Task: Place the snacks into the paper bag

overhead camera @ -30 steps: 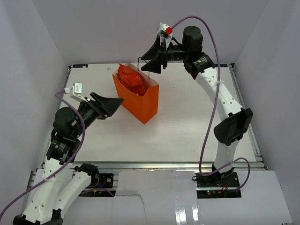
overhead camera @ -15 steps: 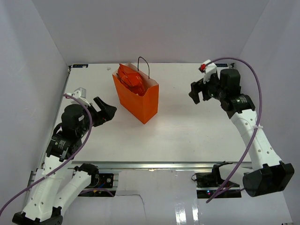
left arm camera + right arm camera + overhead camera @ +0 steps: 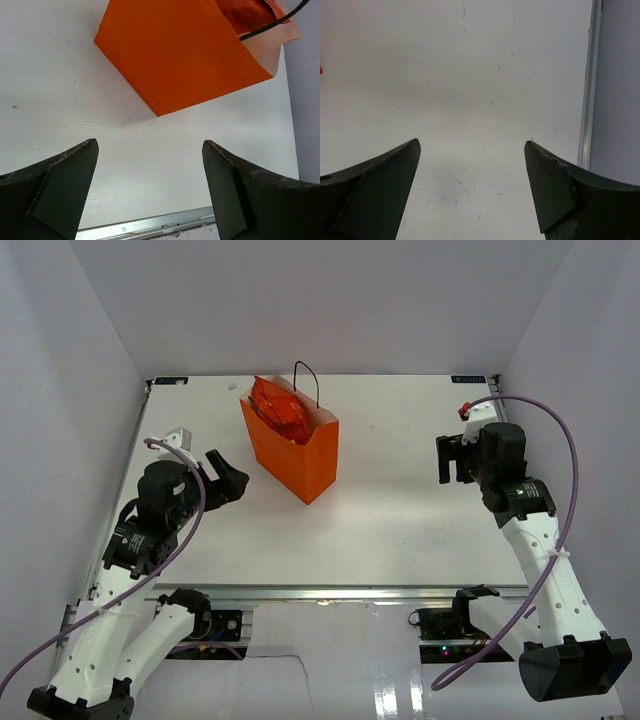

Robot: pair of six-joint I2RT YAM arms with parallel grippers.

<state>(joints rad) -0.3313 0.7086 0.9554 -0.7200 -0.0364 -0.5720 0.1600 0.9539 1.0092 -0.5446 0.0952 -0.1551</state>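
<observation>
The orange paper bag (image 3: 300, 458) stands upright at the back middle of the table, its black cord handle up. The red crinkly chip bag (image 3: 280, 410) sticks out of its open top. The other packets are hidden. The bag also shows in the left wrist view (image 3: 180, 60), with the chip bag (image 3: 245, 12) at its mouth. My left gripper (image 3: 228, 480) is open and empty, left of the bag and apart from it. My right gripper (image 3: 450, 460) is open and empty over bare table at the right, far from the bag.
The white table (image 3: 400, 510) has a metal rail along its near edge (image 3: 150, 227) and along its right edge (image 3: 587, 85). White walls close in the back and sides.
My right arm has pulled back from above the bag's handle to the right side of the table. My left arm has drawn back a little from the bag. The bag has not moved.
</observation>
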